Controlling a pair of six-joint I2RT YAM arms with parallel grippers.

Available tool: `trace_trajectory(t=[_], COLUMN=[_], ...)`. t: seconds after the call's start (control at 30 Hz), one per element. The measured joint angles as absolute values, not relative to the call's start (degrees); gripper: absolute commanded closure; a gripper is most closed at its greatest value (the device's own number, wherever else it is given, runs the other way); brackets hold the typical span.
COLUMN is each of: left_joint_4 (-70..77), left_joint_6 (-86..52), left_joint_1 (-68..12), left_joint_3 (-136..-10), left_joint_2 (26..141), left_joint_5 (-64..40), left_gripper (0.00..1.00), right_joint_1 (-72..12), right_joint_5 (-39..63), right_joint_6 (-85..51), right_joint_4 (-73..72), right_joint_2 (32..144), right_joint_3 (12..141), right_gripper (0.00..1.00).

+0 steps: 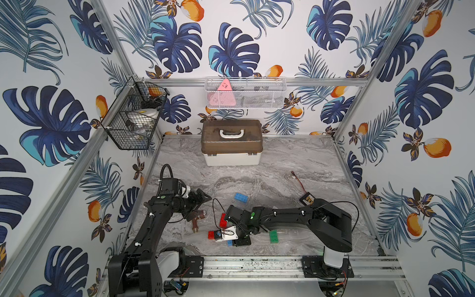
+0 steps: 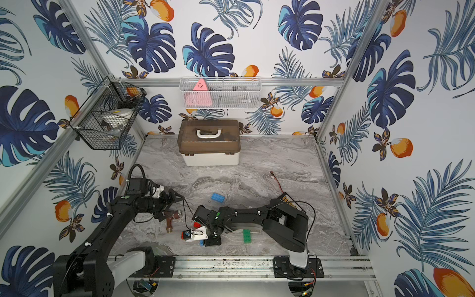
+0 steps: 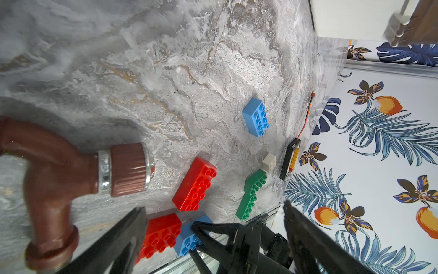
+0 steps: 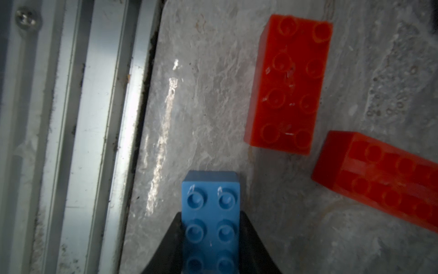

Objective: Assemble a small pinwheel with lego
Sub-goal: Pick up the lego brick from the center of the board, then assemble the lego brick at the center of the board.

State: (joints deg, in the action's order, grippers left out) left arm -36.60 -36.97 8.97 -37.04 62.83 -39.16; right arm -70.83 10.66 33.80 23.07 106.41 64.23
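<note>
As only wrist view shows, right gripper [image 4: 211, 214] pinches blue brick [image 4: 211, 227] | left gripper [image 3: 213, 206] spread

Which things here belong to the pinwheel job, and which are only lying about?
Job: red bricks, near blue brick, far blue brick, green bricks, white brick.
Lying about: pipe fitting, black board, box, baskets.

Leafy wallpaper [image 1: 180, 46] (blue, with oranges) surrounds a grey marbled tabletop [image 1: 282, 159].
</note>
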Motion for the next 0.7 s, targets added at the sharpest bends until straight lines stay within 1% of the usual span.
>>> trace_trajectory(t=[0.13,0.2,0.33,0.4,0.53,0.7], left_joint_4=[-33.01,-31.48,-26.28,-23.64,-18.83,-15.42], left_joint_6=[-38.81,-39.55,-42.59,-44.51,-48.07,-49.52], left_joint_1=[8.38,6.09,-0.62,-3.90,-8.34,-9.04], left_joint_3=[-35.55,-35.55,-36.62,-36.58,-36.29,-36.49], left_joint_2=[63.64,63.55,64.51,66.26,69.10,71.42], left_joint_5=[-39.16,-38.72,-36.40,-35.46,-33.80,-33.04], left_gripper=[0.07,0.07,0.08,0.08,0.09,0.09], right_joint_1=[-69.19,-65.84,-55.05,-51.62,-48.84,-47.51], right_joint_5=[7.81,6.63,6.39,5.26,4.05,3.75], right_joint_6=[33.32,32.32,29.04,27.77,27.40,25.96], right_joint_4=[23.94,24.82,26.00,26.74,27.77,27.66], right_joint_2=[103.94,102.63,101.27,101.16,103.15,108.01], right_joint_3=[62.85,62.65,62.08,61.89,63.40,67.81], right_gripper=[0.83,0.83,0.83,0.83,0.83,0.83])
